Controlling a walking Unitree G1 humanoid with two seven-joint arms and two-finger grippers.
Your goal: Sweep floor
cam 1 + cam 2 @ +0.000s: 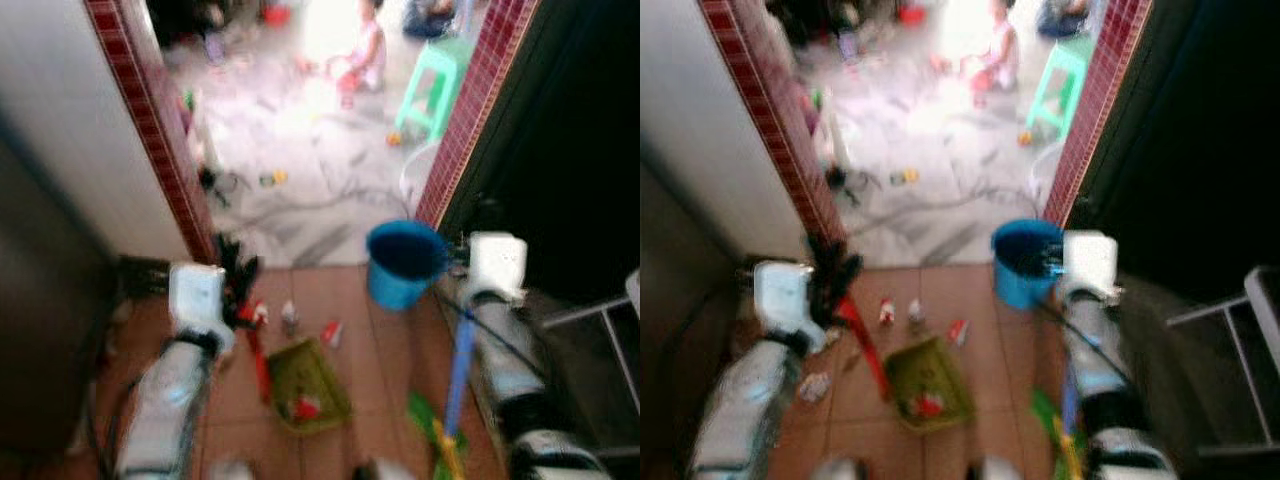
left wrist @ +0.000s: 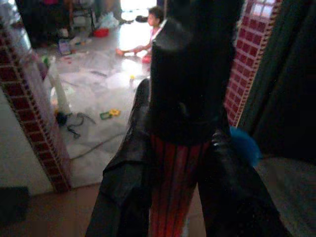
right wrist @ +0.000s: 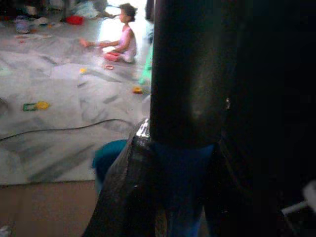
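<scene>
The left gripper (image 2: 170,163) is clamped on the red-handled green plastic dustpan (image 1: 310,385). The right gripper (image 3: 180,168) is clamped on the blue broom handle (image 1: 459,370), with the round blue plastic bucket (image 1: 403,262) just ahead at the tiled floor's edge (image 1: 300,265).

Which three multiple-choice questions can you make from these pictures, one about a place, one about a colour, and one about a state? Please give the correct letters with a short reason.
1. Where does the blue bucket stand?
A. at the doorway, near the right gripper
B. on the green stool
C. beside the sitting person

2. What colour is the dustpan on the tiled floor?
A. white
B. green
C. black

3. What is the state of the left gripper?
A. open and away from everything
B. shut on a red handle
C. shut on the bucket

Answers: 1 A, the bucket sits on the brown tiles at the threshold, close to the right gripper. 2 B, the pan is green, with a red scrap in it. 3 B, the left wrist view shows both black fingers against the red handle.
</scene>
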